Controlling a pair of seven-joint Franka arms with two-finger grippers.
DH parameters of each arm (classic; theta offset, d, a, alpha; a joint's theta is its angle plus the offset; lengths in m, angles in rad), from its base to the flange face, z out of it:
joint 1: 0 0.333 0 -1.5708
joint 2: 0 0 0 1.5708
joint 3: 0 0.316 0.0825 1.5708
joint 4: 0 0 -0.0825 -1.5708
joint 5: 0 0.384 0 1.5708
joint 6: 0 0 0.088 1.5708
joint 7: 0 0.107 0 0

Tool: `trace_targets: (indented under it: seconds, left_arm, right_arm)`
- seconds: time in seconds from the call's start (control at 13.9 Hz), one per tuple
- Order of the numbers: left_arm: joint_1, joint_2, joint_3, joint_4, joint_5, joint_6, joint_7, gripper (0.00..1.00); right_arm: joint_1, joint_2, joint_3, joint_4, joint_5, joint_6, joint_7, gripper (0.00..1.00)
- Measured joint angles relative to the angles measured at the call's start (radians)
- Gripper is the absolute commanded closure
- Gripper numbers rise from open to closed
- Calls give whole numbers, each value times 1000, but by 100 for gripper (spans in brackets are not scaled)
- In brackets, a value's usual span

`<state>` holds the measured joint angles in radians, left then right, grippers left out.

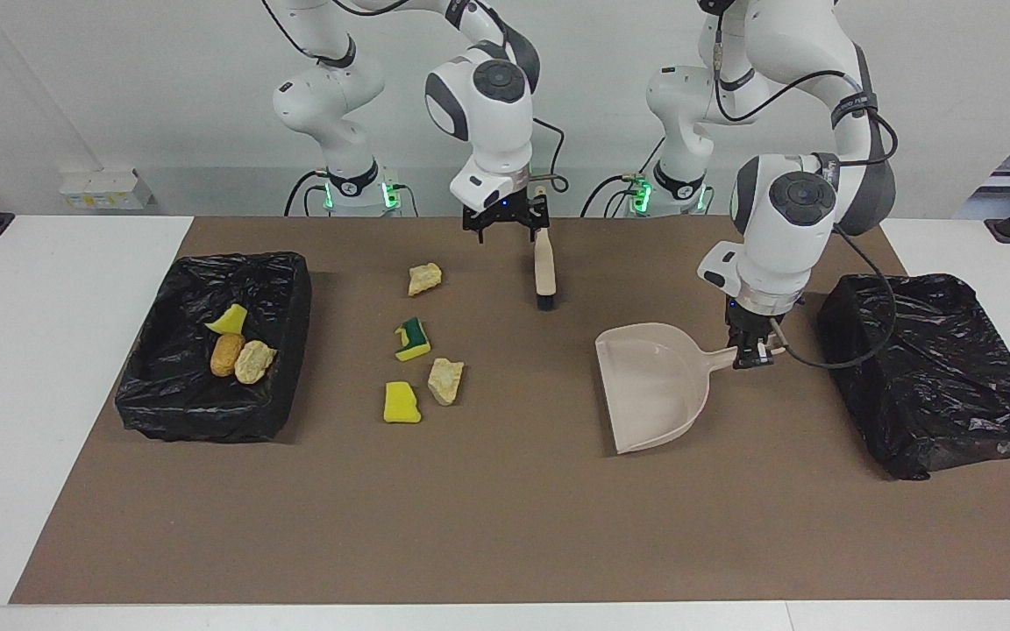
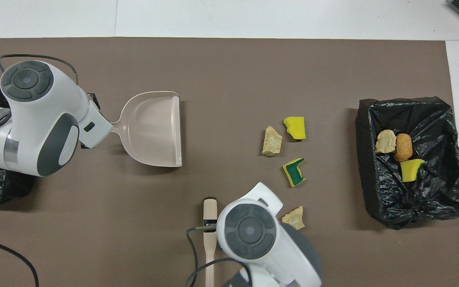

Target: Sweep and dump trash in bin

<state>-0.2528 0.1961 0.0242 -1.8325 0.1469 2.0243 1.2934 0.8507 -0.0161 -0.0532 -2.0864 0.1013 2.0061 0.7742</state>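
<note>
Brown mat (image 1: 505, 526) on bench: four trash (image 1: 401, 403) chunks on it, three in bin (image 1: 172, 403). Right gripper (image 1: 505, 230) released, over brush (image 1: 544, 272) handle. Left gripper (image 1: 752, 358) clenched on dustpan (image 1: 654, 386) handle, beside second bin (image 1: 935, 386).

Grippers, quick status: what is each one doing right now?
Left gripper: shut on the dustpan handle, pan resting on the mat.
Right gripper: open, holding nothing, over the brush handle.
</note>
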Motion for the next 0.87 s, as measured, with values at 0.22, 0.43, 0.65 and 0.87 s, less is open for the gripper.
trace_targets:
  seconds: [0.22, 0.43, 0.65, 0.87]
  left_arm:
    - [0, 0, 0, 0, 0, 0, 0, 100]
    - [0, 0, 0, 0, 0, 0, 0, 100]
    - [0, 0, 1, -1, 0, 0, 0, 100]
    - [0, 0, 0, -1, 0, 0, 0, 100]
  right_arm:
    - [130, 1, 1, -35, -5, 6, 135, 0]
    - [219, 20, 1, -105, -7, 99, 177, 4]
    - [254, 66, 1, -136, -10, 147, 176, 26]
    - [256, 72, 0, -136, -12, 147, 170, 47]
